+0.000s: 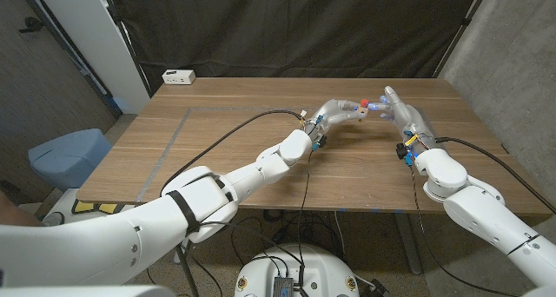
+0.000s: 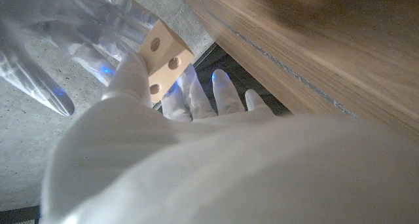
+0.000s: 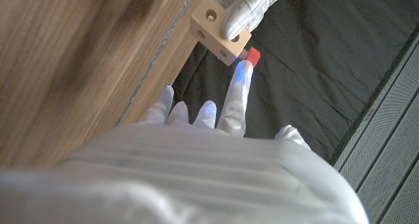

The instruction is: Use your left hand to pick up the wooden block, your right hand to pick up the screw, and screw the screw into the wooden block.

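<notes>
My left hand (image 1: 337, 111) is raised over the far middle of the table (image 1: 217, 149), its fingers (image 2: 134, 70) clamped on the wooden block (image 2: 163, 57); the left wrist view shows the block pinched at one corner, with three holes open on the face turned toward that camera. My right hand (image 1: 401, 115) stands just beside it on the right, fingers (image 3: 239, 96) stretched toward the block; the right wrist view shows one fingertip lit blue and touching a red piece at the block's side, which I take to be the head of the screw (image 3: 252, 54). Whether those fingers pinch the screw or only press on it I cannot tell; the thumb sits apart from the others. The screw's shank is hidden, so I judge it already seated in a hole, though how deep I cannot say. Judgement: the step in hand is turning the screw home. To do it well, the left grip must hold firm so the block does not rotate with the screw; the right fingers should keep the head square to the hole and turn in short strokes, pressing along the axis only. Risk: a pinch on one corner is a weak hold against twisting. Farther off, a white box (image 1: 178, 75) lies at the far left edge.
</notes>
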Controlling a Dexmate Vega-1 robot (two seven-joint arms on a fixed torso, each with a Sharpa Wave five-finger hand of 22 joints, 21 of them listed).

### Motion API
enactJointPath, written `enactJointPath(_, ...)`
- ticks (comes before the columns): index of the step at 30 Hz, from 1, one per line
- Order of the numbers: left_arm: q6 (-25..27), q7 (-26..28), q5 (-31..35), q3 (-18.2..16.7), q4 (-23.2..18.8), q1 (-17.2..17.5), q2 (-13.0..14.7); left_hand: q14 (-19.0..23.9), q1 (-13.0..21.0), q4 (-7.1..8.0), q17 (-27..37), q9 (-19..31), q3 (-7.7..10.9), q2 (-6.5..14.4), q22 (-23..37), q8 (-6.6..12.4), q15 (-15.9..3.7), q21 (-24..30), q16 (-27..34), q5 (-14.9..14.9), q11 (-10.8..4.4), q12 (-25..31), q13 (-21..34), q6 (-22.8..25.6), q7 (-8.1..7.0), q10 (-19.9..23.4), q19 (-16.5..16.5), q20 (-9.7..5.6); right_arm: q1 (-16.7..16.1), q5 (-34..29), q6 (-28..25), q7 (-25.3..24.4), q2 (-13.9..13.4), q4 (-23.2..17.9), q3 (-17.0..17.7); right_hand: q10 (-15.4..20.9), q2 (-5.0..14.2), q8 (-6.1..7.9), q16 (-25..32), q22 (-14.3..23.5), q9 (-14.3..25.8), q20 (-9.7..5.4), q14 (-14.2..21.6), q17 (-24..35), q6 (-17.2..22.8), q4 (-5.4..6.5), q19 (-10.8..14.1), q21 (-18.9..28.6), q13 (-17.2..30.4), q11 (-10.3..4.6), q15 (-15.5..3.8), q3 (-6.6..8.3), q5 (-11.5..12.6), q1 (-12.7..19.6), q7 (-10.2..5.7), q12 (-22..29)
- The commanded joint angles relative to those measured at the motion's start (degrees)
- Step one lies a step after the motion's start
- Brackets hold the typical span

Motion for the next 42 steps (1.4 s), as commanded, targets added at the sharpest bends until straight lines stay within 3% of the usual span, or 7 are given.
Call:
enactJointPath(1, 0.16, -0.02, 0.12, -0.31, -0.93, 0.32, 0.57, 0.37, 2.54, 1.44, 0.26, 0.10, 1.62, 3.57, 0.21, 0.42, -5.19, 0.14, -0.15, 0.41, -0.21, 0.29, 0.91, 5.34, 1.19, 0.95, 0.47, -0.02, 0.40, -0.51, -0.54, -0.81, 0.61, 0.40, 0.03, -0.52, -0.11, -0.79, 0.08, 0.25, 0.18, 0.10, 0.15, 0.16, -1.67, 0.06, 0.71, 0.01, 0.08, 0.50, 0.24, 0.07, 0.25, 0.65, -0.40, -0.29)
enactJointPath(6, 0.05, -0.02, 0.16, -0.36, -0.88, 0.34, 0.61, 0.40, 2.55, 1.42, 0.26, 0.09, 1.60, 3.54, 0.21, 0.40, -5.28, 0.14, -0.13, 0.41, -0.21, 0.33, 0.93, 5.32, 1.05, 1.01, 0.46, -0.01, 0.82, -0.50, -0.65, -0.49, 0.57, 0.66, -0.10, -1.08, -0.26, -1.45, -0.10, 0.25, 0.24, 0.15, -0.16, 0.17, -3.35, 0.05, 0.61, -0.06, 0.10, 0.75, 0.60, 0.00, 0.21, 0.62, -0.57, -0.47)
enactJointPath(11, -0.07, -0.08, 0.17, -0.40, -0.73, 0.28, 0.60, 0.41, 2.50, 1.43, 0.26, 0.10, 1.57, 3.48, 0.20, 0.41, -5.34, 0.13, -0.12, 0.40, -0.22, 0.33, 0.94, 5.34, 1.05, 1.01, 0.44, -0.03, 1.13, -0.53, -0.84, -0.24, 0.40, 0.75, -0.16, -2.26, -0.42, -1.92, -0.34, 0.27, 0.31, -1.10, -0.74, 0.23, -5.11, 0.12, -0.18, -0.31, 0.11, 0.67, 0.72, -0.13, 0.16, 0.46, -0.46, -0.77)
enactJointPath(21, -0.29, -0.35, 0.14, -0.41, -0.41, 0.14, 0.56, 0.40, 2.54, 1.41, 0.25, 0.10, 1.60, 3.50, 0.21, 0.38, -5.26, 0.13, -0.13, 0.40, -0.22, 0.28, 0.91, 5.27, 1.04, 0.96, 0.45, -0.02, 2.06, -0.30, -0.35, 0.87, 0.39, 1.62, -0.63, -4.26, -0.67, -2.51, -0.60, 0.28, 0.39, -1.89, -1.70, 0.32, -9.10, 0.30, -0.80, -0.35, 0.13, 0.68, 0.93, -0.40, 0.07, 0.05, -1.18, -1.00)
enactJointPath(31, 0.36, -0.36, 0.31, -0.42, -1.95, 0.67, 1.13, 0.37, 2.48, 1.50, 0.30, 0.10, 1.61, 3.62, 0.20, 0.32, -5.20, 0.13, -0.12, 0.40, -0.22, 0.27, 0.92, 5.11, 1.22, 0.91, 0.45, 0.04, 3.44, 0.47, 0.35, 3.44, -0.11, 2.69, -1.47, -7.00, -0.95, -2.76, -0.94, 0.30, 0.44, -1.88, -3.60, 0.42, -14.35, 0.61, -1.81, -0.41, 0.14, 0.92, 1.56, -0.82, -0.02, -0.61, -1.78, -1.10)
enactJointPath(42, 1.48, -0.19, 0.68, -0.50, -4.34, 1.52, 1.93, 0.46, 2.44, 1.46, 0.24, 0.10, 1.61, 3.49, 0.21, 0.36, -5.28, 0.14, -0.14, 0.40, -0.22, 0.28, 0.91, 5.22, 1.09, 0.96, 0.47, 0.02, 4.47, 1.24, 0.81, 5.78, -1.05, 3.31, -2.09, -9.07, -1.19, -2.57, -1.06, 0.30, 0.43, -1.42, -5.09, 0.48, -17.13, 0.88, -3.25, -0.60, 0.13, 1.07, 1.92, -1.19, -0.07, -1.18, -2.49, -1.11)
